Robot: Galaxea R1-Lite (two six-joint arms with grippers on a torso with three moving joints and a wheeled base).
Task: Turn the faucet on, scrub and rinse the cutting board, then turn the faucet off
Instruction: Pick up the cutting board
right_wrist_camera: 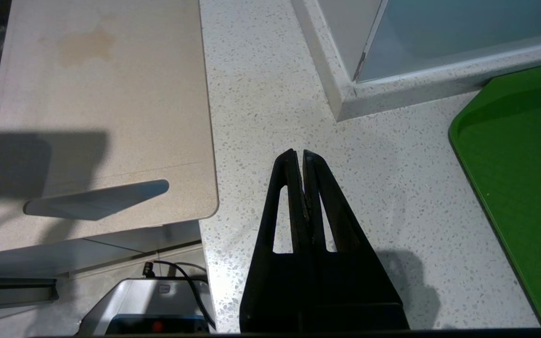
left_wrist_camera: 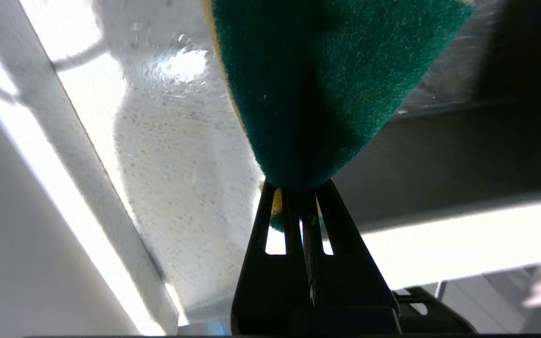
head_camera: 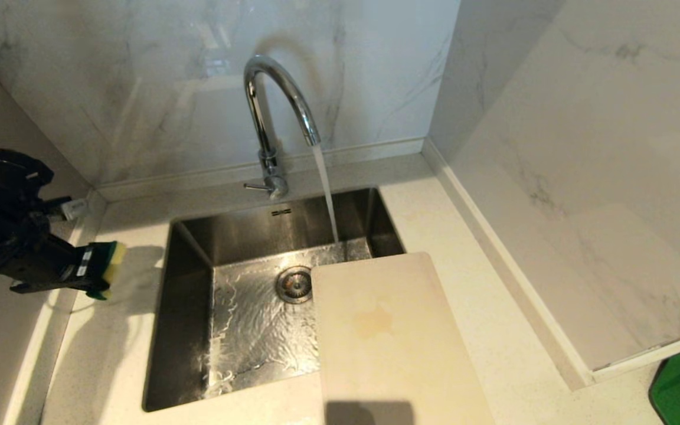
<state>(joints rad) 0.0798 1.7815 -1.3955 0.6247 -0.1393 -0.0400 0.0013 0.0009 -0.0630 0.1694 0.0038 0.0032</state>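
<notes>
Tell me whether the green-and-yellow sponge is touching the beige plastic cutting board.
Apart. The head view shows the sponge in the left gripper, over the counter left of the sink, the cutting board on the right.

Green-yellow sponge [head_camera: 107, 267], beige yellow-stained cutting board [head_camera: 393, 348]

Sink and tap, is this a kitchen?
Most likely a kitchen: a steel sink with a running tap, a cutting board on the counter, and a scrubbing sponge.
</notes>
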